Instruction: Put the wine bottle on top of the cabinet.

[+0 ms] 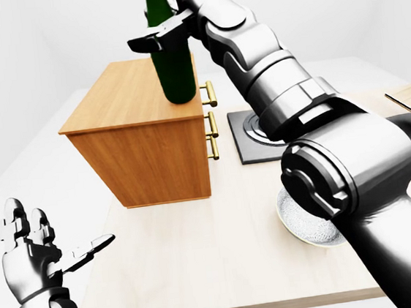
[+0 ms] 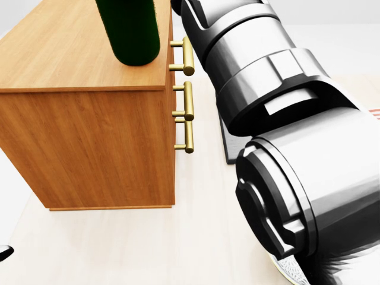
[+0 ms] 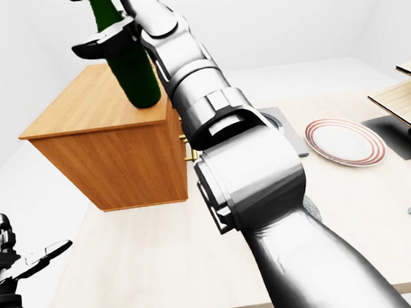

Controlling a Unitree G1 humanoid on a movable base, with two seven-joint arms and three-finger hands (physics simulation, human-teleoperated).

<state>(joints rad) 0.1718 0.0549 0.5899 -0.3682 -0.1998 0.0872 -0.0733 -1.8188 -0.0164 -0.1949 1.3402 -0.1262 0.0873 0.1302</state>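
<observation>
On the cabinet [image 1: 137, 102] top, near its handle-side edge, the wine bottle [image 1: 172, 62] stands slightly tilted, gripped by the right hand [image 1: 162, 22]. Released crooked, it could topple off. The left hand [image 1: 35, 249] hangs open, idle.

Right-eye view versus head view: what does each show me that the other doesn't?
Only the right-eye view shows the red-rimmed white plate, the open left hand and the right hand gripping the bottle. Only the head view shows all three brass drawer handles clearly. Both share the dark green wine bottle standing on the wooden cabinet.
</observation>
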